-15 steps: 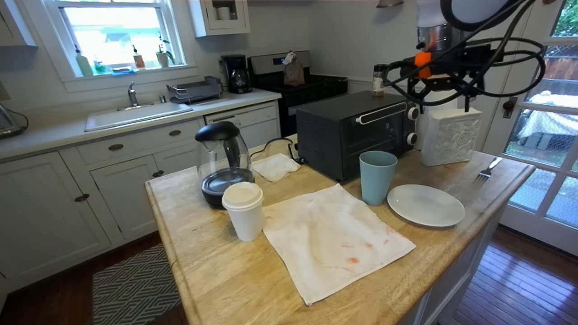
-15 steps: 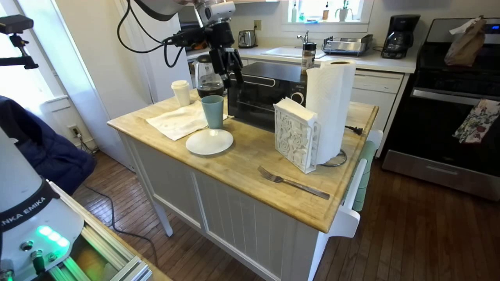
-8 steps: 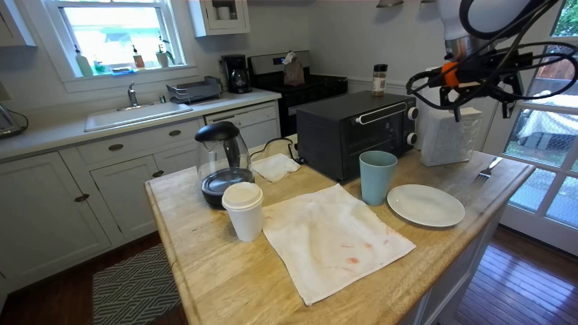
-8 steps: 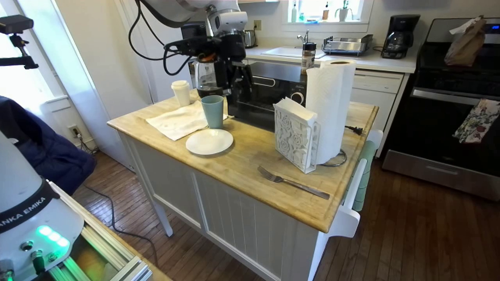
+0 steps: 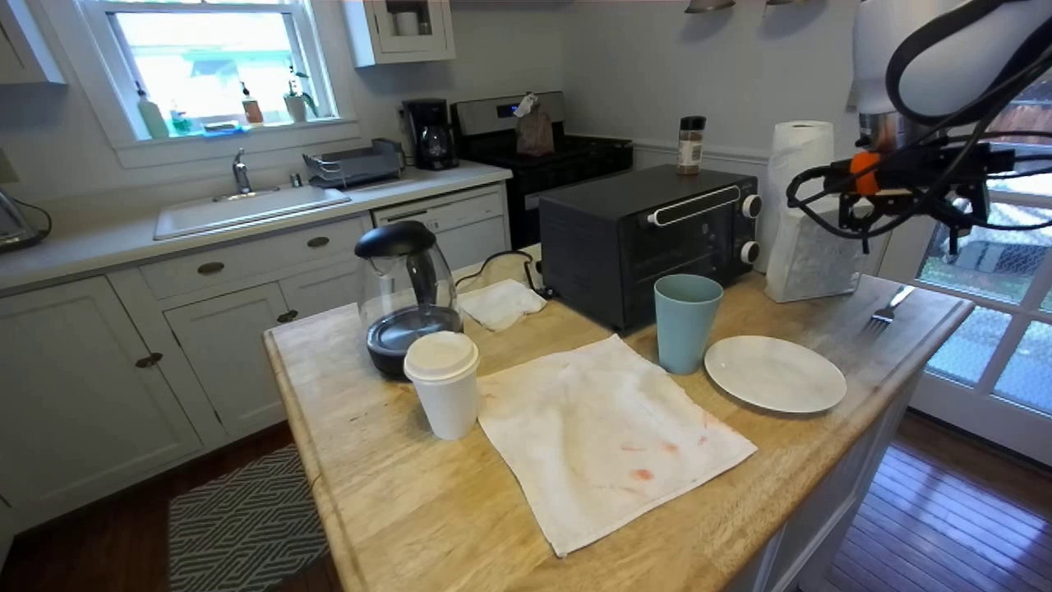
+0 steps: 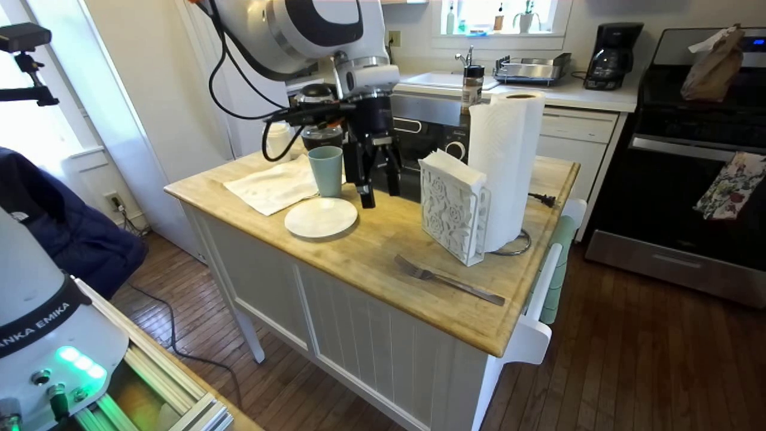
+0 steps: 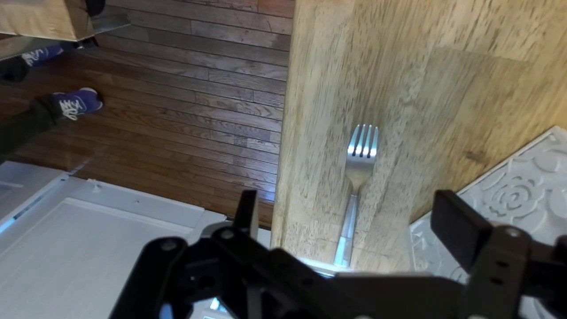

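My gripper (image 7: 350, 217) is open and empty, with its black fingers wide apart in the wrist view. In both exterior views it hangs above the wooden island top, fingers down (image 5: 909, 247) (image 6: 380, 198). A metal fork (image 7: 359, 170) lies on the wood between and beyond the fingers in the wrist view, tines away from the gripper; it also shows in both exterior views (image 5: 886, 312) (image 6: 443, 281). A white carved napkin holder (image 6: 452, 209) stands near the fork; its patterned face shows beside the right finger in the wrist view (image 7: 516, 197). The gripper touches nothing that I can see.
A white plate (image 6: 321, 218) and blue cup (image 6: 327, 172) stand near the gripper. A paper towel roll (image 6: 505, 173) stands behind the napkin holder. A black toaster oven (image 5: 641, 238) carries a spice jar (image 5: 690, 148). A kettle (image 5: 411, 304), lidded paper cup (image 5: 444, 390) and stained cloth (image 5: 600, 444) are farther off.
My open gripper has moved down and away from above the toaster oven, toward the napkin holder and fork side of the island. The objects on the island have not moved.
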Tool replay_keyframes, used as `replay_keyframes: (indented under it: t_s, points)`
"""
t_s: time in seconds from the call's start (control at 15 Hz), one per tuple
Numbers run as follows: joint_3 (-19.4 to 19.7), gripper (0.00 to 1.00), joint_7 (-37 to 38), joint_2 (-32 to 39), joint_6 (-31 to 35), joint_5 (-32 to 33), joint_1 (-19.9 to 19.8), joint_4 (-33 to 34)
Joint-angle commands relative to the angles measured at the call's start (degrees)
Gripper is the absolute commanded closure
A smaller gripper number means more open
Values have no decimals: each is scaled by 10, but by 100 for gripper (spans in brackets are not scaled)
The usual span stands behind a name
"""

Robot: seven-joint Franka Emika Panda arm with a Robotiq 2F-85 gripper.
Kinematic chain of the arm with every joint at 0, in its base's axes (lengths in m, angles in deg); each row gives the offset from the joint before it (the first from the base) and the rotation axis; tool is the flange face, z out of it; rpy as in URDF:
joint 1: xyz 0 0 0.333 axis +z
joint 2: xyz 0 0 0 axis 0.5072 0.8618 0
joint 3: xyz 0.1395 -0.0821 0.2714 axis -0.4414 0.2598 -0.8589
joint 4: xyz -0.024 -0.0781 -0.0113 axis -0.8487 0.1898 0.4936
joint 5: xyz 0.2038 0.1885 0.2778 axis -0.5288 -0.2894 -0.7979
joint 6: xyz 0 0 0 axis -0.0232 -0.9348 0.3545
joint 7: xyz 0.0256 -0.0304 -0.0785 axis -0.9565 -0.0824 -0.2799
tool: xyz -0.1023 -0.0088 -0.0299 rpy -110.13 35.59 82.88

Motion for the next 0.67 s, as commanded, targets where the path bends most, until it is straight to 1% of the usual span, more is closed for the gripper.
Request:
replay_keyframes:
  t_s: [0.0, 0.33, 0.47, 0.6]
  points:
    - [8, 0, -3, 7, 18, -1, 0, -6]
    - [11, 0, -4, 13, 24, -1, 2, -7]
    - [17, 0, -3, 36, 62, 16, -3, -5]
    - [22, 0, -15, 48, 83, 12, -5, -5]
